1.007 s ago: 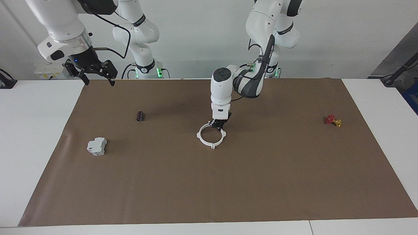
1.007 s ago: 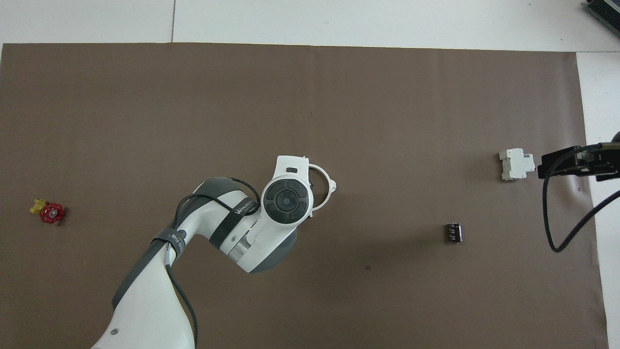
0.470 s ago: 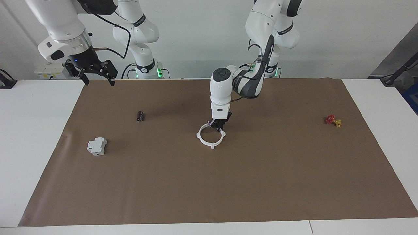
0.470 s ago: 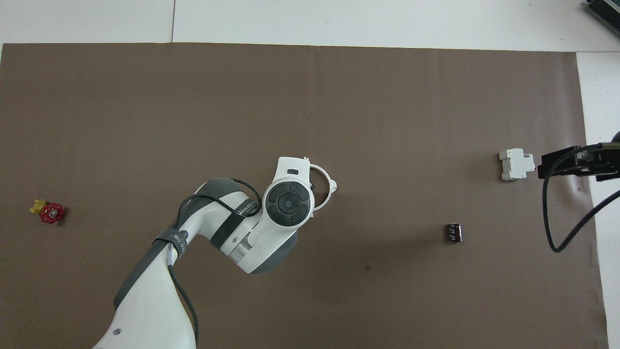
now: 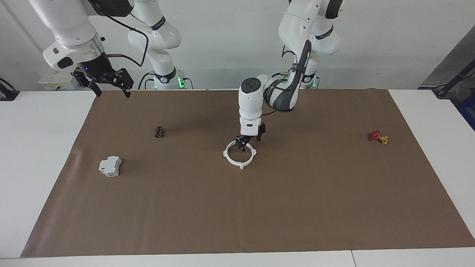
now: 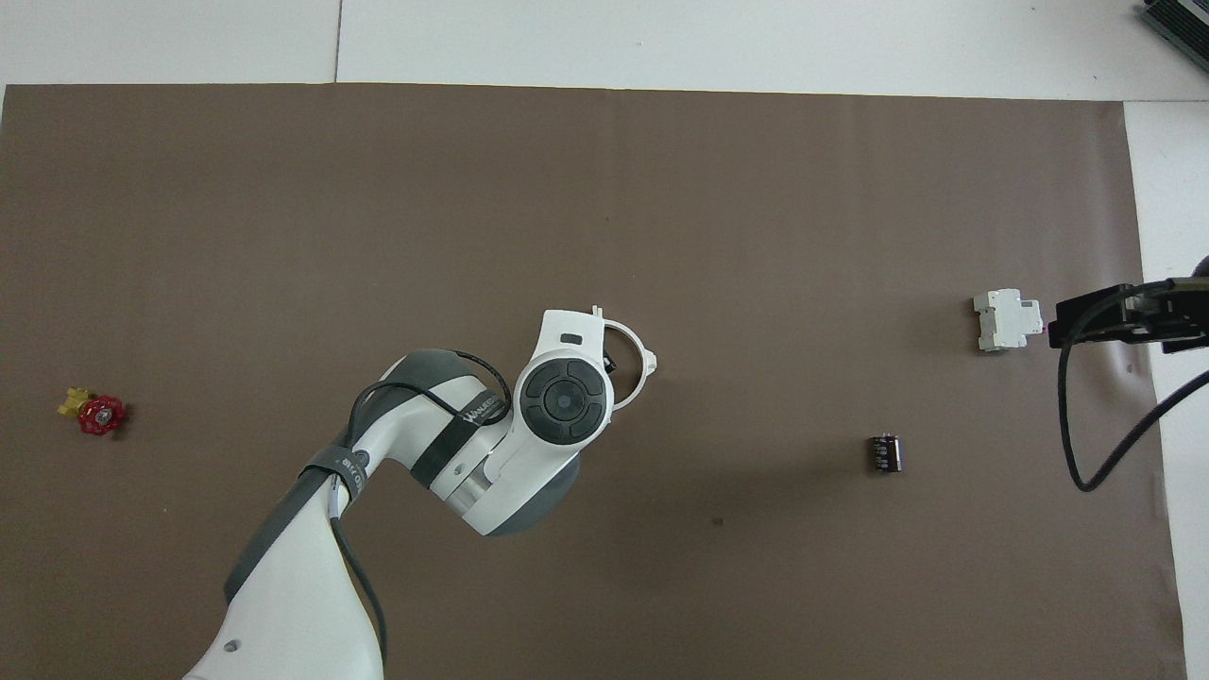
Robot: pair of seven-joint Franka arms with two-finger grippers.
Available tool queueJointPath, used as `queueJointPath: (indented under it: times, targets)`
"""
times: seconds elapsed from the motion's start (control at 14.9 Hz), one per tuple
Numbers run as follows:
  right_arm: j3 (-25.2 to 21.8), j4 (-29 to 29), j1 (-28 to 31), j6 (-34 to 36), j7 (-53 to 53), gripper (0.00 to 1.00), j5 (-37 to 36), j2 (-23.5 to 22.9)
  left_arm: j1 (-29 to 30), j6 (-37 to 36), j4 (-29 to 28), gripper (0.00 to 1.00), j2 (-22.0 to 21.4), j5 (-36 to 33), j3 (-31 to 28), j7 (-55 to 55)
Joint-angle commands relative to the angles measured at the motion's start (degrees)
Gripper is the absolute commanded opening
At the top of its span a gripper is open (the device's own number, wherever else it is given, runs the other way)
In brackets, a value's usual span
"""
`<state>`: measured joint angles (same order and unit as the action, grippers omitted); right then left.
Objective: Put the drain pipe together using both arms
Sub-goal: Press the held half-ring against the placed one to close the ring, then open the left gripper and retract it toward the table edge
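white plastic ring (image 5: 239, 155) (flat) under open jaws

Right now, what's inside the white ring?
Bare brown mat shows inside the ring. The open left gripper straddles its rim nearest the robots. From overhead, the arm covers most of the ring.

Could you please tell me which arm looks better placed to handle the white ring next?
Probably the left: its gripper hangs open right over the thin white plastic ring, while the right gripper waits at the mat's edge.

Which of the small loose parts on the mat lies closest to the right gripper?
The grey-white boxy block, nearest the right gripper; the dark cylinder lies more toward mid-mat.
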<state>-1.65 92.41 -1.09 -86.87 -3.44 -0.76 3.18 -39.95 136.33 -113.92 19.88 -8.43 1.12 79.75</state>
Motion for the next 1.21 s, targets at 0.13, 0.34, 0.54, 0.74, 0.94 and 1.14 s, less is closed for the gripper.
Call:
queueJointPath:
  times: [0.13, 0.34, 0.54, 0.74, 0.94, 1.14]
  targets:
    - [0.34, 0.4, 0.74, -0.32, -0.34, 1.0, 0.76, 0.33, 0.05, -6.58, 1.5, 1.0, -1.68, -1.5, -1.04, -1.42]
    - [0.34, 0.4, 0.74, -0.23, -0.34, 1.0, 0.76, 0.33, 5.39, -13.17, 1.42, 1.0, -8.95, -1.41, -1.04, -10.97]
    - [0.34, 0.4, 0.74, -0.23, -0.34, 1.0, 0.76, 0.33, 12.68, -24.06, 1.86, 1.0, -15.9, -0.71, -1.04, -32.12]
    - [0.42, 0.4, 0.74, -0.32, -0.34, 1.0, 0.76, 0.33, 21.55, -30.15, 2.21, 1.0, -20.3, -0.62, -1.3, -53.14]
    - [0.42, 0.4, 0.74, -0.23, -0.34, 1.0, 0.76, 0.33, 31.04, -34.1, 2.03, 1.0, -25.31, 2.01, -1.39, -70.2]
    - [0.42, 0.31, 0.74, -0.32, -0.25, 1.0, 0.76, 0.33, 38.17, -37.18, 2.3, 1.0, -28.84, 2.63, -1.48, -78.32]
